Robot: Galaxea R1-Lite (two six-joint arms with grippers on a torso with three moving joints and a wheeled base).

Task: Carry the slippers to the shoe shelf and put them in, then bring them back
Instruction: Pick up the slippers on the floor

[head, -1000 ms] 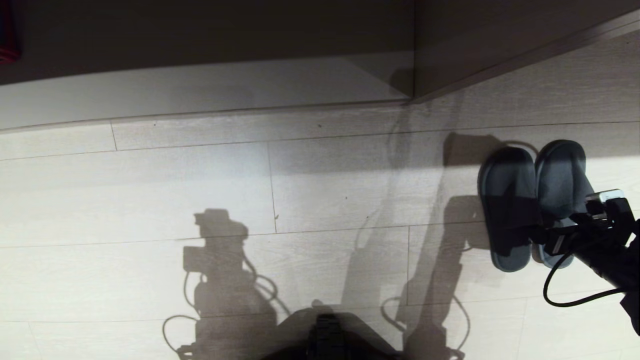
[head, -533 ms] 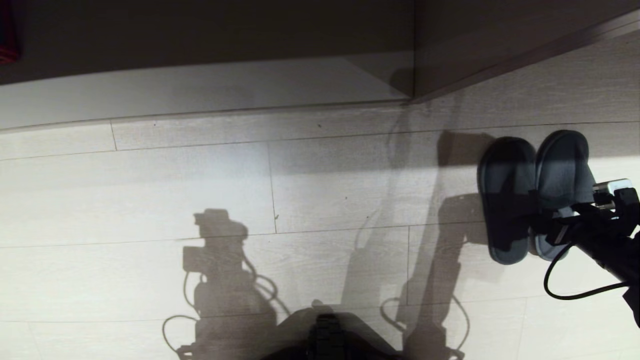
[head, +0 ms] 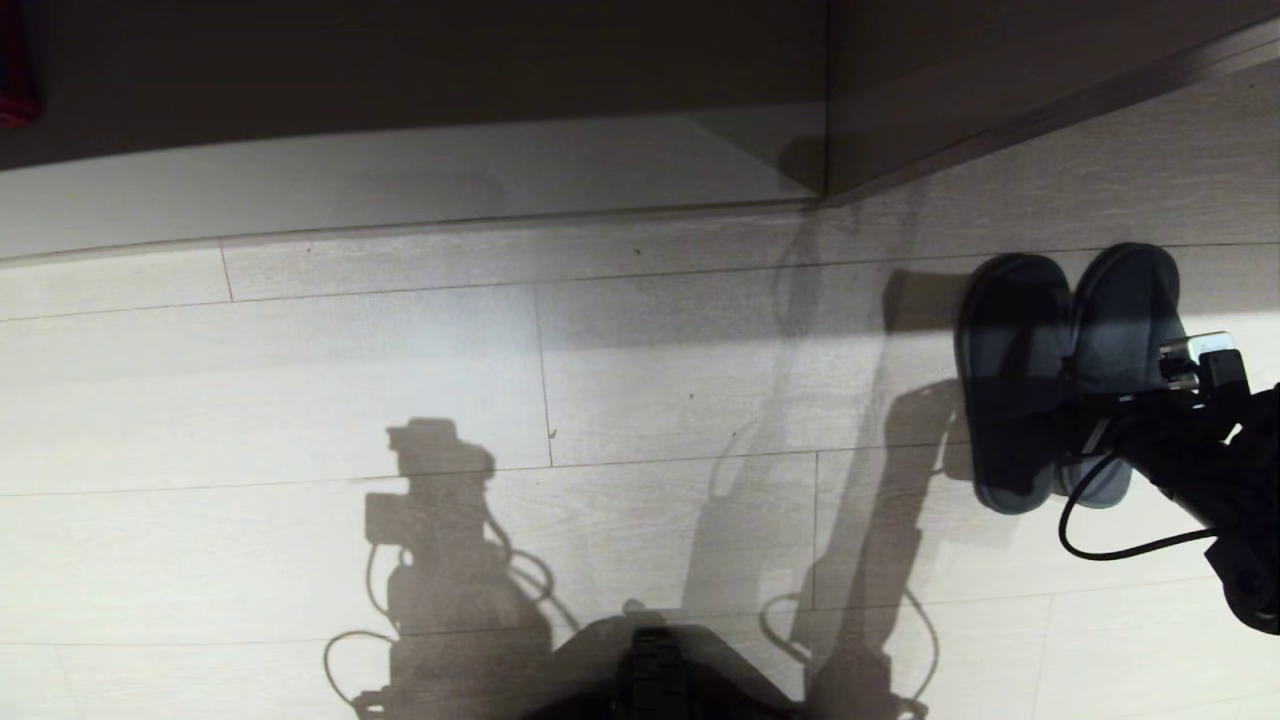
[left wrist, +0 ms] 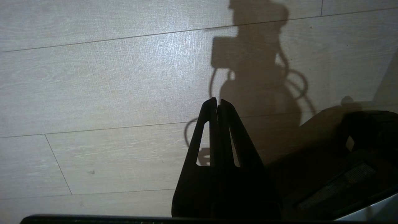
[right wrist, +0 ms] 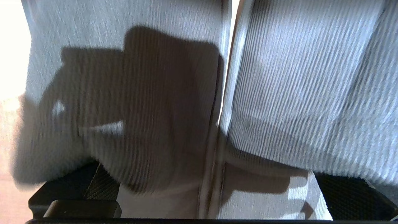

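Dark grey ribbed slippers (head: 1070,370) lie side by side on the floor (head: 400,380), long axes running twelve to six, toes towards the shoe shelf (head: 420,180) at eleven o'clock. The right gripper (head: 1085,440), spread wide, straddles both bands; whether it grips them I cannot tell. The left gripper (left wrist: 217,105) hangs clenched, empty, farther off. The shelf's visible base holds a red thing at the far left.

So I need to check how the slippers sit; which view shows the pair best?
The head view: both slippers show whole, side by side. The right wrist view shows only their ribbed bands close up; the left wrist view shows none.
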